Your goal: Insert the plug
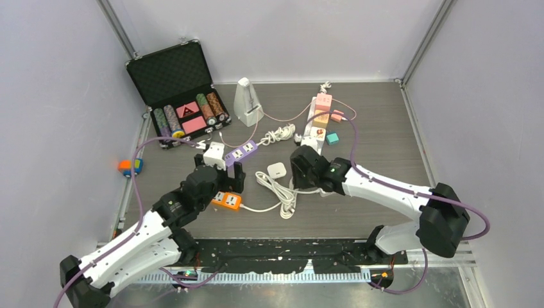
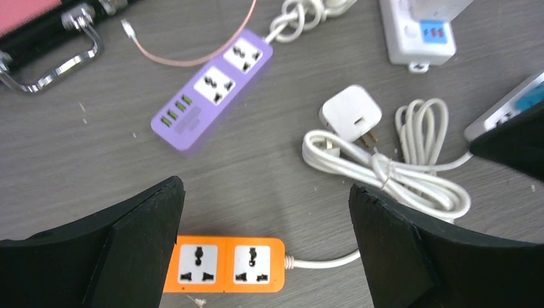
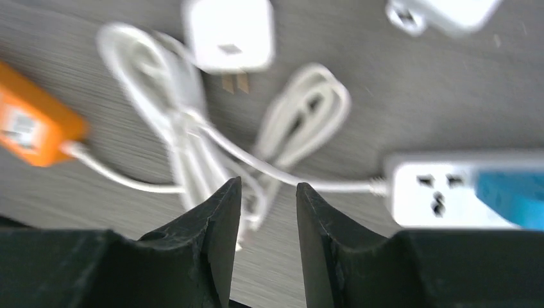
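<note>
A white plug [image 1: 276, 170] lies on the table with its prongs toward the coiled white cable [image 1: 282, 192]; it also shows in the left wrist view [image 2: 351, 112] and, blurred, in the right wrist view [image 3: 228, 32]. The orange power strip [image 1: 227, 201] has two free sockets [image 2: 224, 264]. My left gripper [image 1: 229, 178] hovers over its far side, jaws wide open and empty [image 2: 266, 186]. My right gripper [image 1: 300, 168] hangs above the cable bundle just right of the plug, jaws narrowly open with nothing between them [image 3: 266, 186].
A purple power strip [image 2: 212, 93] lies behind the orange one. A white strip with a blue part [image 3: 449, 189] sits under my right arm. Further back stand an open black chip case [image 1: 176, 96], a metronome [image 1: 246, 102] and pink and white strips [image 1: 321, 112].
</note>
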Controlling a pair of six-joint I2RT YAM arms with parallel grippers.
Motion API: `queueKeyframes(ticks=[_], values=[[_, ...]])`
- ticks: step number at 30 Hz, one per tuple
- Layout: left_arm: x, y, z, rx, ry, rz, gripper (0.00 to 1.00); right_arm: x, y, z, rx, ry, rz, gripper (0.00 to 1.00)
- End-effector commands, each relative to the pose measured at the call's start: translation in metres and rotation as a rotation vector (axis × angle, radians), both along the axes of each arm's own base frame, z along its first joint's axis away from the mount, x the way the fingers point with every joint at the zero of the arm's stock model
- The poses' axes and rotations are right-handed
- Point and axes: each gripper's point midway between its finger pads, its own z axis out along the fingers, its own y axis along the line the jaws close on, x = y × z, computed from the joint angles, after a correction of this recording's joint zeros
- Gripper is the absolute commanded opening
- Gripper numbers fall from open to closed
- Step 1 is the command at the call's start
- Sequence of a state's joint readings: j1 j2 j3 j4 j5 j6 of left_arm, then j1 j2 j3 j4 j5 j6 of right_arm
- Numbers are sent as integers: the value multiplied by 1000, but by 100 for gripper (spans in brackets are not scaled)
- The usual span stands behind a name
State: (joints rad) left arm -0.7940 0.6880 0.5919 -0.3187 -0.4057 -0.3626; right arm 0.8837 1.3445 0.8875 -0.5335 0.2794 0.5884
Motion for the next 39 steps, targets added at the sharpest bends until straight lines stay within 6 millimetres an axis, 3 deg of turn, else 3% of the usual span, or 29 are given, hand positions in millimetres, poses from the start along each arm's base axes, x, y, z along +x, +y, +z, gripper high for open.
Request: queueKeyframes(ticks=[1, 4, 9, 14, 18, 21, 25, 28, 30, 32, 34, 39], values=[[3, -3, -26, -64, 68, 49, 100, 28, 53, 59, 165, -124, 86, 43], [2, -1, -56, -88, 155, 86, 100, 39, 69, 52, 137, -109, 117, 44], [-2, 5, -91, -121, 256, 137, 100, 43, 94, 7, 56, 1, 201, 45], [-1, 8, -94, -132, 267, 153, 100, 4, 105, -22, 21, 115, 358, 44], [3, 11, -89, -137, 255, 162, 100, -36, 94, -37, 17, 204, 446, 44], [6, 10, -82, -150, 235, 158, 100, -46, 81, -45, -8, 222, 426, 44], [8, 9, -74, -160, 220, 150, 100, -26, 86, -29, -32, 153, 394, 44], [8, 10, -70, -157, 210, 147, 100, -3, 105, -3, -8, 80, 373, 47], [8, 11, -67, -158, 199, 149, 100, 12, 112, 11, 3, 40, 345, 55], [8, 13, -65, -156, 193, 150, 100, 28, 115, 22, 12, 9, 297, 76], [9, 14, -63, -156, 184, 151, 100, 42, 116, 28, 14, -7, 259, 90], [9, 15, -62, -152, 177, 151, 100, 72, 103, 18, -94, -36, 149, 96]])
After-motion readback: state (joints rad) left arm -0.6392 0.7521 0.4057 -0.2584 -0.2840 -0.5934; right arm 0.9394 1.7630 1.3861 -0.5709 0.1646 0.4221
